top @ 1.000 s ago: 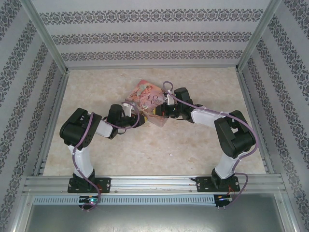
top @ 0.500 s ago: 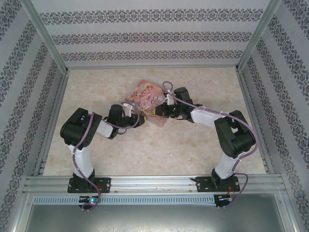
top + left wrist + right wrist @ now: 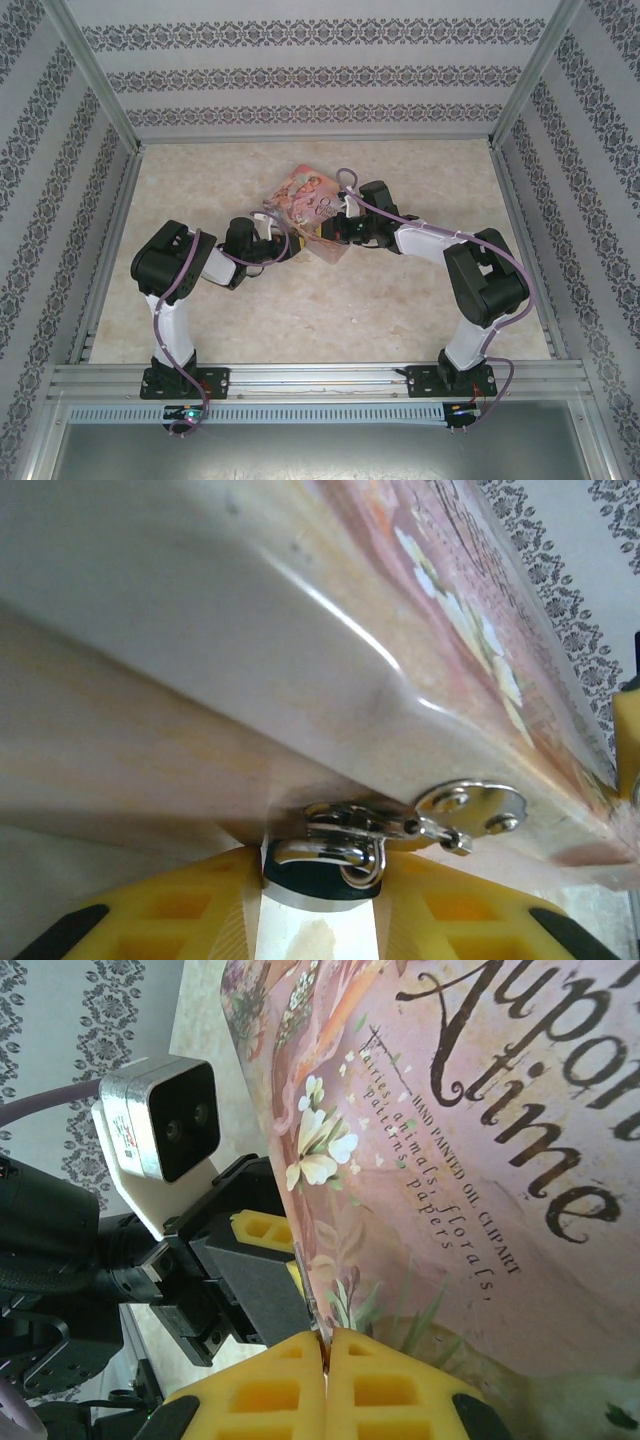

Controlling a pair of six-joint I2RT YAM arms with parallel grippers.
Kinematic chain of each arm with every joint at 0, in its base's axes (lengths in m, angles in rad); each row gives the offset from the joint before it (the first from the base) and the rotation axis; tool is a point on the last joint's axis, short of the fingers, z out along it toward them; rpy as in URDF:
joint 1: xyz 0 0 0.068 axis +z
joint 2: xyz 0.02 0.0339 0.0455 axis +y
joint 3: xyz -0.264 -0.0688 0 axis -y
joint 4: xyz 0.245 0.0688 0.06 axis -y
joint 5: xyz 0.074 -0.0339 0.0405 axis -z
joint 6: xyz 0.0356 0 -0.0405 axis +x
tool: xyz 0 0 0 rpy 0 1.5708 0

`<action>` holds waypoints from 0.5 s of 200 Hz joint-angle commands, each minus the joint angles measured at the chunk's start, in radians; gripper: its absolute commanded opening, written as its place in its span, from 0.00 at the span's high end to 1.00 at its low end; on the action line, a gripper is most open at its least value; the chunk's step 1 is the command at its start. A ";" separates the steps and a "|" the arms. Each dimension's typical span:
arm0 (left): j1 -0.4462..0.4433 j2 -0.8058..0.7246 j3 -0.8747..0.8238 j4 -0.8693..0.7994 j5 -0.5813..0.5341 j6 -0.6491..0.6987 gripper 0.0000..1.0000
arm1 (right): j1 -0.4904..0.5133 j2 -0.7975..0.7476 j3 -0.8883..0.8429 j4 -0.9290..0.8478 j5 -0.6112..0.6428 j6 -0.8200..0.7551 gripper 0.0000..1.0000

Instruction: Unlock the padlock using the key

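Observation:
The pink illustrated tin (image 3: 308,203) lies mid-table with both grippers at its near corner. In the left wrist view the tiny padlock (image 3: 312,878), dark teal with a silver shackle (image 3: 350,858), hangs from the tin's silver hasp (image 3: 470,805). My left gripper (image 3: 320,885) is closing on the padlock body, one yellow finger (image 3: 190,905) on each side. My right gripper (image 3: 325,1350) has its yellow fingers pressed together on a thin metal blade, the key (image 3: 308,1305), seen edge-on. The blade points at the tin's edge beside the left gripper (image 3: 262,1260). The keyhole is hidden.
The tin (image 3: 480,1110) is close in front of the right wrist camera, tilted. Bare marbled table (image 3: 330,310) lies between the grippers and the arm bases. Patterned walls and a metal frame (image 3: 100,250) enclose the table on three sides.
My left arm's elbow has shifted slightly right and forward. Both grippers stay at the tin's near corner, and the tin has barely moved.

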 commanded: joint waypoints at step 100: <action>-0.043 -0.048 -0.007 -0.011 -0.055 0.000 0.77 | 0.015 -0.069 0.000 -0.091 0.056 -0.031 1.00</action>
